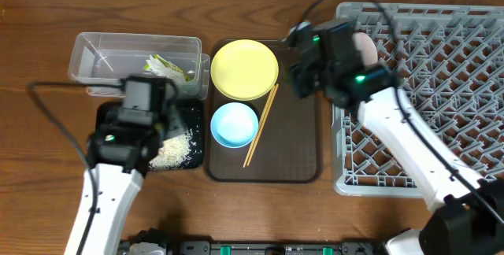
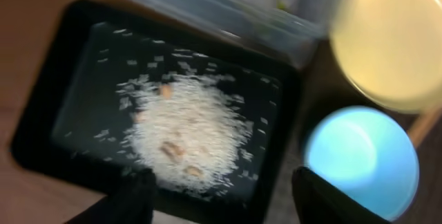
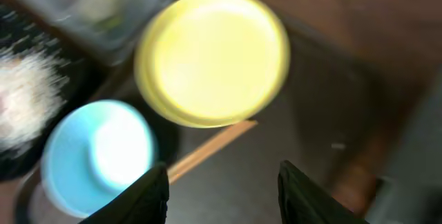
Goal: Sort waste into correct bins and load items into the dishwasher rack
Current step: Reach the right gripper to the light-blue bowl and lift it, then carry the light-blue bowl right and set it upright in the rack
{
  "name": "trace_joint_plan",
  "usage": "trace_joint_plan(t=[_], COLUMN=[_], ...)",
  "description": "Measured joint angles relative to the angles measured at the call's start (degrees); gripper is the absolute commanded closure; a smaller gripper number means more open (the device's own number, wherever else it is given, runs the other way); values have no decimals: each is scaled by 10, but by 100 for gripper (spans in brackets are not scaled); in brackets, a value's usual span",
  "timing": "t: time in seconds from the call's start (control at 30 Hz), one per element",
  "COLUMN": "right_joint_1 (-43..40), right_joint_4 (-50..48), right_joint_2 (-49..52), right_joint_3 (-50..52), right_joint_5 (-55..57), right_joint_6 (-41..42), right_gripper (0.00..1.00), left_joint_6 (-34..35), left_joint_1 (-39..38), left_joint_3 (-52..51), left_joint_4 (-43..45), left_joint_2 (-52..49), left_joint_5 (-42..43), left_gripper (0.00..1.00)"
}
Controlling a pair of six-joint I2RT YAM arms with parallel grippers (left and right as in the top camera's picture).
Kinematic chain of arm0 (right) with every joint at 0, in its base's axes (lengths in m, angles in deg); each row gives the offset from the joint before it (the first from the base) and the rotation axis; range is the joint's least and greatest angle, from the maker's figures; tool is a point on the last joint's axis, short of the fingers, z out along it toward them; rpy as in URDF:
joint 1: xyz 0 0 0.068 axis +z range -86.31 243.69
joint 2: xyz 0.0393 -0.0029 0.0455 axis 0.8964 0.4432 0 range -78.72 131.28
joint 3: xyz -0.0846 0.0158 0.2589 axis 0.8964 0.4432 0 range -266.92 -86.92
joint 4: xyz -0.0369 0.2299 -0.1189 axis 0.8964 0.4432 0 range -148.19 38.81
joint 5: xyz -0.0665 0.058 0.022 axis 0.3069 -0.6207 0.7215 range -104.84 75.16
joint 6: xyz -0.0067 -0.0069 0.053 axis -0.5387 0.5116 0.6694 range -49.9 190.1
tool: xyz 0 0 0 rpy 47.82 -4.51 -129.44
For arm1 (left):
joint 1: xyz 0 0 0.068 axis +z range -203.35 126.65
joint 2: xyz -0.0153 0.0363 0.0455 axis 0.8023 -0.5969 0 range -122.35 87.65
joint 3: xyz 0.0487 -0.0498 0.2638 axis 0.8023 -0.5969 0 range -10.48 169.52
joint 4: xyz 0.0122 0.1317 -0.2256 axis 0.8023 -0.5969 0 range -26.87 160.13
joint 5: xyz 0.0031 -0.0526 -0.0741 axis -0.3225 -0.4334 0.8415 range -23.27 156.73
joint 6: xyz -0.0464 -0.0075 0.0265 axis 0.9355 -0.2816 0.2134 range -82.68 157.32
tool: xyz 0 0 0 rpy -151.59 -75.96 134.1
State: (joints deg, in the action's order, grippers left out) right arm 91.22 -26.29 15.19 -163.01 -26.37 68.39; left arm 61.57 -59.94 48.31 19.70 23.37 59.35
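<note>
Overhead view of a wooden tabletop (image 1: 47, 184) with two white and black robot arms reaching in from the near edge.

On the near left, the left arm (image 1: 102, 200) hangs over a shallow black tray (image 2: 76, 106) and hides part of it from above. Its wrist view, blurred, shows the left pincer (image 2: 222, 182) with its two dark fingers spread wide and nothing between them. Below it a loose heap of white rice (image 2: 186, 131) with a few tan bits lies in the middle of the tray, and stray grains are scattered around it.

Just right of the black tray sits a brown serving tray (image 1: 295, 145). On its near half is a round light blue bowl (image 1: 234, 124), which looks empty. Thin wooden chopsticks (image 1: 261, 125) lie slanted beside it, their far end touching or just under a round yellow plate (image 1: 245, 68) on the far half.

The right arm (image 1: 409, 145) crosses the left side of a large grey lattice rack (image 1: 441, 66) on the right and covers part of it. Its head hangs over the far right part of the brown tray, beside the plate. In the blurred wrist view the right pincer (image 3: 222, 172) is spread and holds nothing.

Farthest left, a clear plastic tub (image 1: 102, 62) holds a crumpled yellow-green wrapper (image 1: 165, 68) at its right end. In the rack's far left corner, a pale pink bowl (image 1: 365, 48) shows only as a curved edge behind the right arm.
</note>
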Motion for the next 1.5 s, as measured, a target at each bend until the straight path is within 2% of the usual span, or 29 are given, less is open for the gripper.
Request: trace_joint_plan(t=[0.2, 0.6, 0.7, 0.77, 1.1, 1.27, 1.5], right_joint_1=[64, 125, 125, 125, 108, 49, -54], right_joint_4=[5, 9, 9, 5, -4, -5, -18], right_joint_2=[59, 177, 184, 184, 168, 80, -64], right_joint_3=[0, 0, 0, 0, 1, 2, 2], right_joint_5=[-18, 22, 43, 52, 72, 119, 227], right_joint_6=[26, 105, 120, 122, 130, 116, 30], right_gripper=[55, 72, 91, 99, 99, 99, 99], left_joint_6=[33, 43, 43, 43, 43, 43, 43], left_joint_1=[62, 68, 68, 68, 68, 68, 68], left_joint_3=[0, 0, 0, 0, 0, 0, 0], left_joint_4=[-11, -12, -12, -12, -18, -19, -18], left_joint_2=[0, -2, -2, -2, -2, -2, -2], left_joint_5=[-3, -3, -3, -3, -3, -3, -3], left_gripper=[30, 29, 29, 29, 29, 29, 29])
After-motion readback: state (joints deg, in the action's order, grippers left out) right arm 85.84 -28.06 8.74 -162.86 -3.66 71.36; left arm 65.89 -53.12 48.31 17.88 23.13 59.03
